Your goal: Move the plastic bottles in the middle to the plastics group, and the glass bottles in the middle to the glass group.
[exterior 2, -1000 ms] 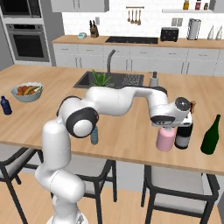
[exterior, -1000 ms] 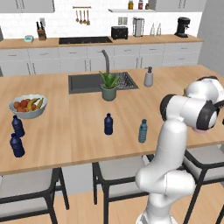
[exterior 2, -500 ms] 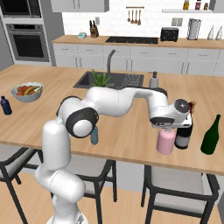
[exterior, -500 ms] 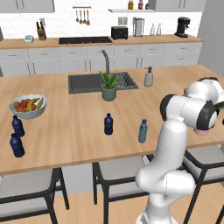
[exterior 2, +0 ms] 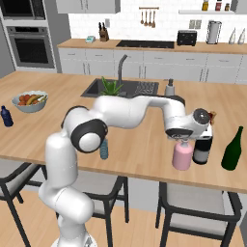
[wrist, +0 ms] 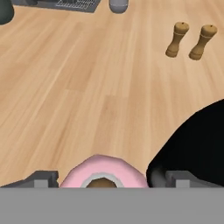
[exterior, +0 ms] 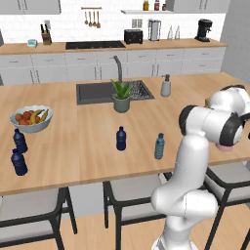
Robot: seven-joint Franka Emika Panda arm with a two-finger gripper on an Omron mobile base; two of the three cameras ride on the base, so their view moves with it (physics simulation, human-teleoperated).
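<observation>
- My claw (wrist: 103, 178) has let go and is spread wide now, one tip on each side of the pink bottle (exterior 2: 182, 155).
- The pink bottle stands near the counter's (exterior 2: 144, 144) front edge, just beside the dark wine bottle (exterior 2: 202, 148).
- Bare wood lies beyond, up to two pepper mills (wrist: 191, 40).

The pink bottle (exterior 2: 182, 156) is pale pink. The wine bottle (exterior 2: 202, 149) is near-black, the bottle (exterior 2: 233, 148) beside it dark green. The counter (exterior: 73, 132) is light wood. Two mills (wrist: 190, 40) are brown. One small bottle (exterior: 121, 138) is navy, another (exterior: 159, 146) teal-blue.
</observation>
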